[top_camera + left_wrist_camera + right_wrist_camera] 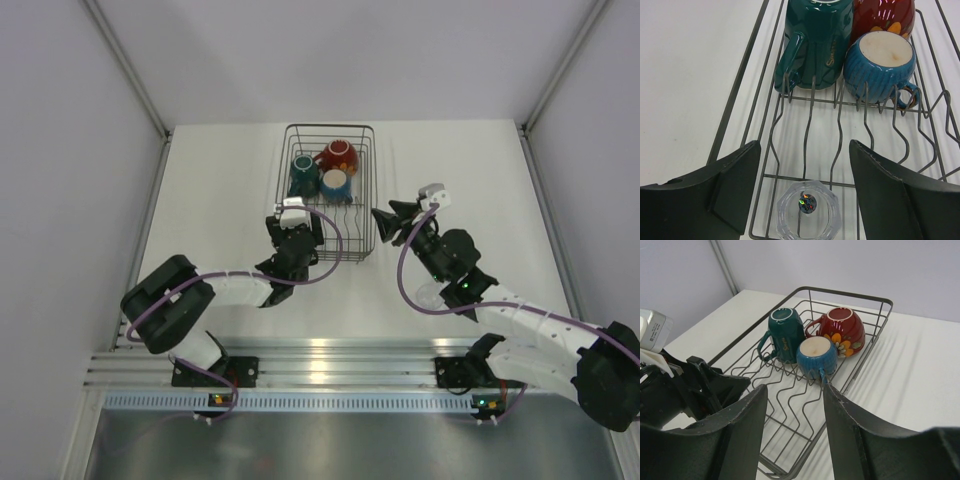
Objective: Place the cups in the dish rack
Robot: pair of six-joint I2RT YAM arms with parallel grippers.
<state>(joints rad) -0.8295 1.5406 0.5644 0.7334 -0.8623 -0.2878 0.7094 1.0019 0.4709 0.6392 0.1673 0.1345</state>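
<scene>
A: Well, how do the arms stand?

B: The left arm bends in over the near end of the dark wire dish rack. Its left claw is apart, one finger on each side of a tiny clear faceted glass standing on end on the wires. The right claw gapes empty by the rack's near right corner.

A: Anything else?

B: A teal mug, dark-blue ribbed cup and red flowered cup crowd the far end, bases up, behind the prongs.

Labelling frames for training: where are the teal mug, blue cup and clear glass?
teal mug (pixel 815 45), left wrist view, its side wall.
blue cup (pixel 886 50), left wrist view, its pale top face.
clear glass (pixel 809 210), left wrist view, its middle.
</scene>
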